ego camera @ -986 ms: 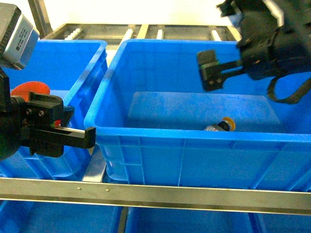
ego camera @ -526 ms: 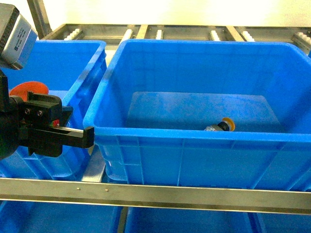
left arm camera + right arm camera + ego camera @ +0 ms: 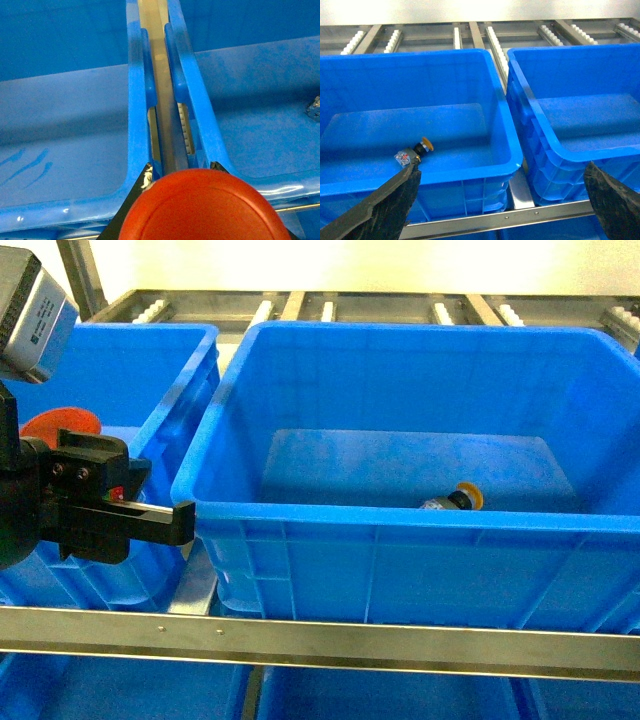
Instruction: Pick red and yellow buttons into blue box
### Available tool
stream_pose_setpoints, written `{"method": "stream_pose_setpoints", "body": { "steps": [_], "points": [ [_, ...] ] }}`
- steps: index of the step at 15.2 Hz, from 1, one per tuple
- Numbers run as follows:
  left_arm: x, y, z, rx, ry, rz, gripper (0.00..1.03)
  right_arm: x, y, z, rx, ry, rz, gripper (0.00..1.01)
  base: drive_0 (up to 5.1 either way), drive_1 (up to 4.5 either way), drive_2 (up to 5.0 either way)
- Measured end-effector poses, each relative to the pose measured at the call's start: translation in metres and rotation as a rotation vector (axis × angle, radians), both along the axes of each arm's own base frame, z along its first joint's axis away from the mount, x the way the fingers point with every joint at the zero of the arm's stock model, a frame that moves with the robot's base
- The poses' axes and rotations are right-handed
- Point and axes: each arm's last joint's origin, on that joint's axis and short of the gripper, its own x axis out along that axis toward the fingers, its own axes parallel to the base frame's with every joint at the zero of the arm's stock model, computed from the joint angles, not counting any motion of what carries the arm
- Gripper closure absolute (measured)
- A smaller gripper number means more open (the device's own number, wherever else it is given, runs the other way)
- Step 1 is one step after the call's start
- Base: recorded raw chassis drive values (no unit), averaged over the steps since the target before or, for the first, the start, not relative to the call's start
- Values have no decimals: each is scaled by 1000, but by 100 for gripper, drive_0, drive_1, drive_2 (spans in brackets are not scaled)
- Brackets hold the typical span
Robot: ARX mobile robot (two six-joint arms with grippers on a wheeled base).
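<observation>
The red button [image 3: 62, 423] is held in my left gripper [image 3: 178, 521], which is shut on it at the left, over the gap beside the blue box [image 3: 400, 511]. In the left wrist view its red cap [image 3: 205, 210] fills the bottom between the black fingertips [image 3: 146, 176]. The yellow button [image 3: 462, 496] lies on its side on the blue box's floor, near the front wall. It also shows as the yellow button [image 3: 421, 147] in the right wrist view. My right gripper [image 3: 502, 205] stands open and empty, well back from the box, and is out of the head view.
A second blue crate [image 3: 150, 370] stands left of the blue box, with a metal rail [image 3: 162, 85] in the gap between them. Another blue crate [image 3: 580, 110] sits to its right. A steel shelf bar [image 3: 320, 640] crosses the front. Roller tracks [image 3: 495, 40] run behind.
The right arm, which hung over the blue box's far right a second ago, has left the head view. The left gripper with the red button has barely moved.
</observation>
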Motion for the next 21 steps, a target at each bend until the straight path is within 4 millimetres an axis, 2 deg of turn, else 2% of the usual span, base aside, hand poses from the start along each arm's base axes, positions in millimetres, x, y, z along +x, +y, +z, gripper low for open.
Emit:
{"method": "stream_pose_setpoints", "body": {
  "steps": [2,3,4,6,7,8,15,19,21],
  "points": [
    [4,0,3,3,3,-7,78,0,0,0,5,0,-5,3,0,0,0],
    [39,-9,36,-1,-32,-106,78,0,0,0,5,0,-6,3,0,0,0],
    [56,-24,41,7,40,-232,78,0,0,0,5,0,-5,3,0,0,0],
    [89,-49,58,21,63,-373,78,0,0,0,5,0,-6,3,0,0,0],
    [119,-61,56,56,132,-434,78,0,0,0,5,0,-6,3,0,0,0],
    [128,-63,52,72,159,-436,78,0,0,0,5,0,-6,3,0,0,0],
    [162,-68,26,88,256,-455,78,0,0,0,6,0,-6,3,0,0,0],
    [160,-69,18,105,273,-458,78,0,0,0,5,0,-6,3,0,0,0],
    [147,-76,10,139,291,-467,78,0,0,0,6,0,-6,3,0,0,0]
  ]
}}
